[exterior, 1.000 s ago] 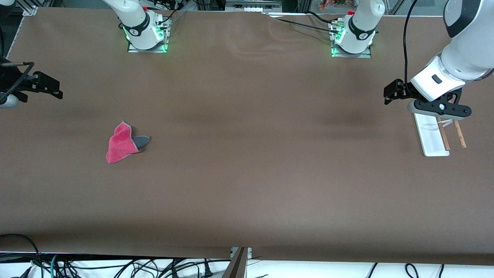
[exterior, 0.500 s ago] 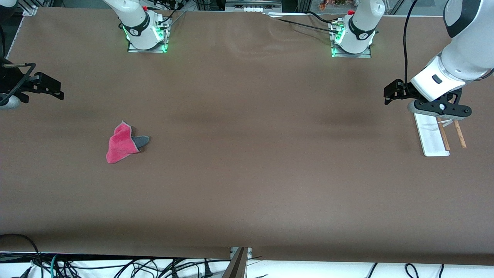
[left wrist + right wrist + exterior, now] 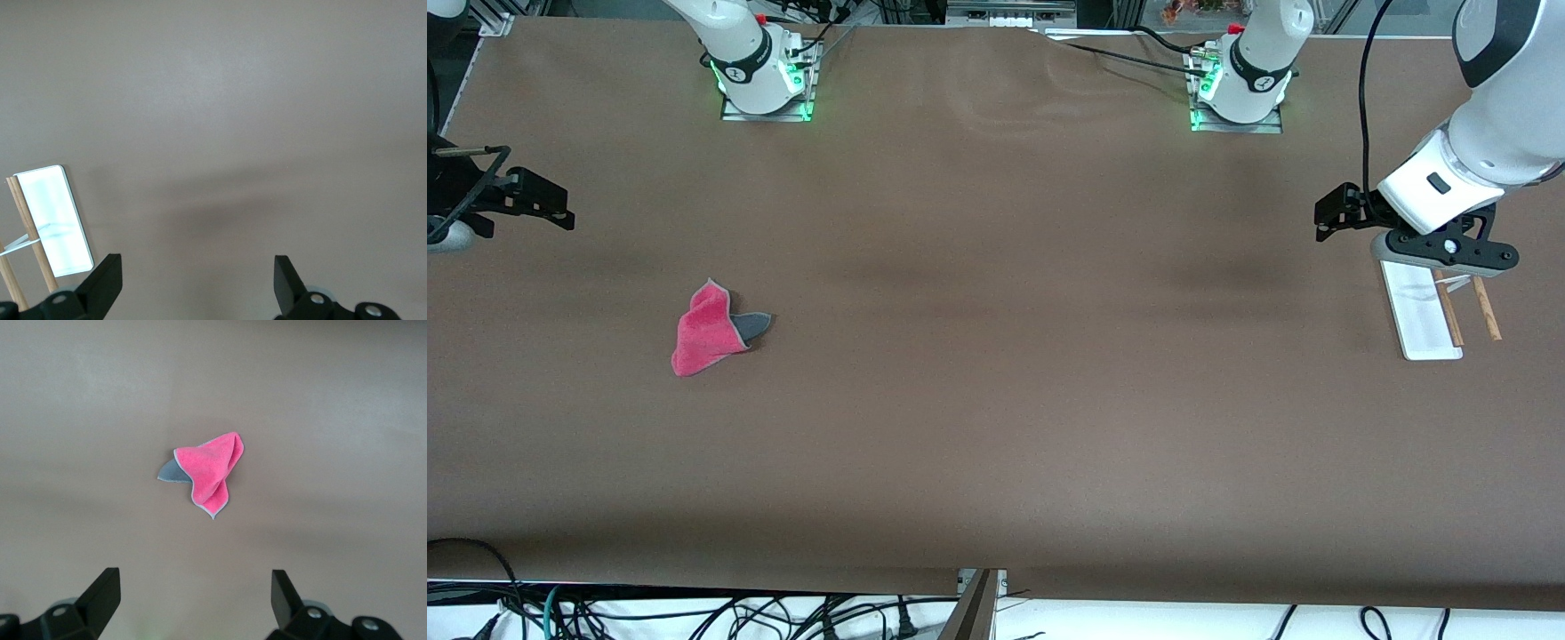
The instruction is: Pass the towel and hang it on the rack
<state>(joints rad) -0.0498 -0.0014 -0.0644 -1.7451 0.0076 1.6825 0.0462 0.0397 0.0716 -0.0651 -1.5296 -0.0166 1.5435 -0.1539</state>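
Towel: small crumpled pink-red cloth with a dark grey corner [image 3: 713, 332] [image 3: 207, 472] lies on the brown table [image 3: 996, 427], toward the right arm's end.
Rack: white flat base with two thin brown wooden rods [image 3: 1432, 316] [image 3: 52, 223] lies toward the left arm's end.
Left gripper [image 3: 1445, 253] [image 3: 197, 283]: fingers spread, empty, over the rack's end.
Right gripper [image 3: 511, 196] [image 3: 193, 600]: fingers spread, empty, over the table edge.

Brown, matte worktop [image 3: 996, 427] filling almost the whole front view, plain and uniform in both wrist views too. Faint ripples [image 3: 1032, 98] in its covering near the edge farthest from the front camera, between the two ends. Soft, dark shadow bands [image 3: 1209, 276] lying across the middle.

Below the edge nearest the camera, a tangle of black cables [image 3: 694, 615] on a white surface, with one teal lead [image 3: 550, 604] toward the right arm's end. At the middle of that same edge, a slanted grey metal bracket [image 3: 976, 606]. Along the farthest edge, a black cable [image 3: 1129, 55] trailing over the brown surface, a small white strip [image 3: 1009, 20], and an aluminium rail [image 3: 494, 20] at the corner.
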